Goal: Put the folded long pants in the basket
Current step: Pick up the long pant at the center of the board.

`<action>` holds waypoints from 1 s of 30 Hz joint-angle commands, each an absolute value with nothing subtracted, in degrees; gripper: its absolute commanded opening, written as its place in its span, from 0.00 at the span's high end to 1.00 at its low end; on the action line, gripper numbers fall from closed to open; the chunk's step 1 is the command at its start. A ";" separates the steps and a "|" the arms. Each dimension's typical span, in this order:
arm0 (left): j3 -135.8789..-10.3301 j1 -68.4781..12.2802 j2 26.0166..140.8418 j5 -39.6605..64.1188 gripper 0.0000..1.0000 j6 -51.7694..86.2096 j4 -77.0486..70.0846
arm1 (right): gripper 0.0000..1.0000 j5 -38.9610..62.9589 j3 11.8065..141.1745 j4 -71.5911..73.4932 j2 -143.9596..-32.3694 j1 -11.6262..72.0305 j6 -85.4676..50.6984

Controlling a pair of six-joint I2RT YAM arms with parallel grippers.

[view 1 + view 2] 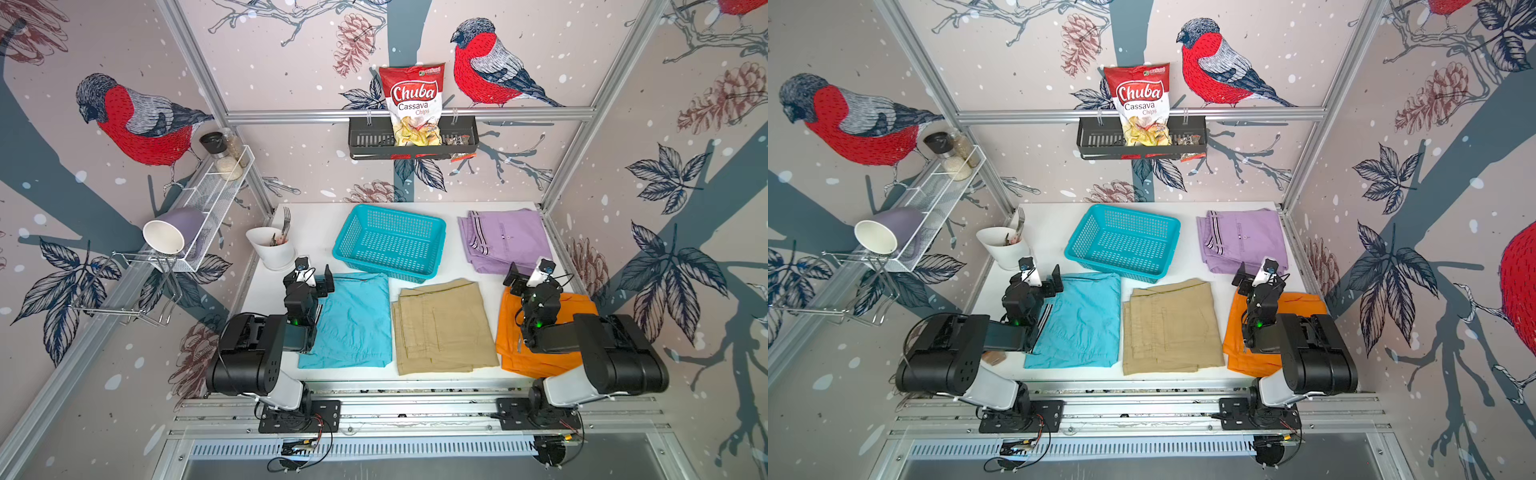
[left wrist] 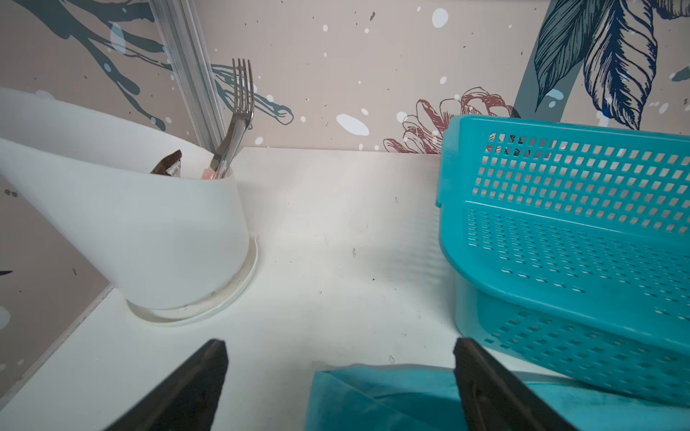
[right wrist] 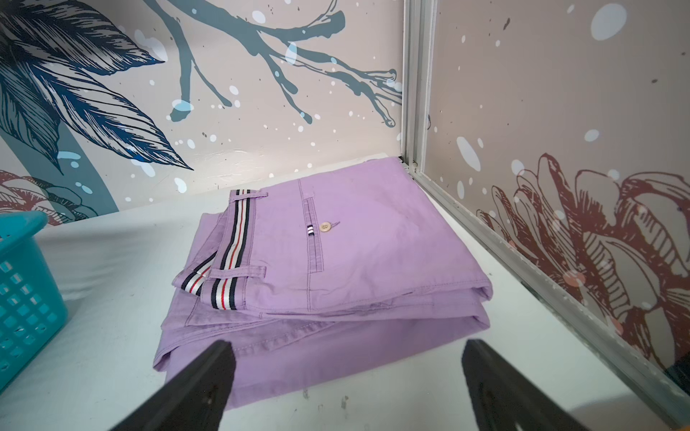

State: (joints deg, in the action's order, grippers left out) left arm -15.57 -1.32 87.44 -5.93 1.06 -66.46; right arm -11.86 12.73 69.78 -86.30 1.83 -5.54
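Basket [image 1: 390, 243] sits empty; left hand [image 2: 338, 347] and right hand [image 3: 347, 347] hover spread wide, holding nothing, and pinching only the lilac pants' [image 3: 336, 253] top layer could unfold them.

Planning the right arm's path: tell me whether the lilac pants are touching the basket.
Apart. In both top views a strip of bare white table separates the lilac pants from the basket; the right wrist view shows the same gap.
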 commanded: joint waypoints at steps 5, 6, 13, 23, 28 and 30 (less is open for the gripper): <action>-16.08 -1.00 87.54 -4.57 0.02 0.62 -66.36 | 0.00 -11.87 12.82 70.49 -86.22 1.85 -4.75; -16.21 -0.98 87.63 -4.44 0.02 0.68 -66.21 | 0.00 -11.87 12.86 70.49 -86.26 1.90 -4.75; -16.26 -0.88 87.63 -4.22 0.02 0.68 -66.18 | 0.00 -11.87 12.83 70.49 -86.25 1.79 -4.74; -15.61 -0.88 86.68 -3.70 0.02 0.30 -67.13 | 0.00 -29.14 21.52 51.13 -80.64 7.27 -6.36; -26.92 -4.36 74.30 -5.84 0.02 2.56 -40.50 | 0.00 -33.80 34.43 22.04 -75.21 15.02 -12.73; -26.71 -6.18 66.64 -5.52 0.02 4.28 -36.73 | 0.00 -33.39 39.65 11.44 -72.28 19.17 -16.71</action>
